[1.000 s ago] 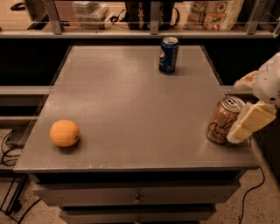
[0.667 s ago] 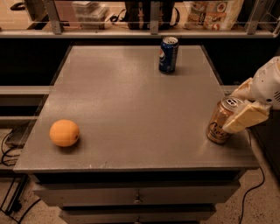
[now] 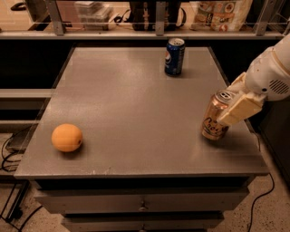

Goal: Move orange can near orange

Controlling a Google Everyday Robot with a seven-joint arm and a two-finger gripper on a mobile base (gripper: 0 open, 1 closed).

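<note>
The orange can (image 3: 213,118), copper-coloured with dark cursive lettering and a silver top, stands tilted near the table's right edge. My gripper (image 3: 225,118) comes in from the right and is shut on the can. Its cream front finger (image 3: 238,111) lies across the can's right side, and the other finger is hidden behind the can. The orange (image 3: 66,137), round and bright, lies near the table's front left corner, far to the left of the can.
A blue soda can (image 3: 174,56) stands upright at the back of the grey table (image 3: 131,104). A shelf with bags and boxes (image 3: 217,13) runs behind the table. Drawers sit under the table's front edge. Cables lie on the floor at the left.
My gripper has closed in on the orange can and moved left with it. The can has shifted left from the table's right edge and still tilts. The orange and the blue can have not moved.
</note>
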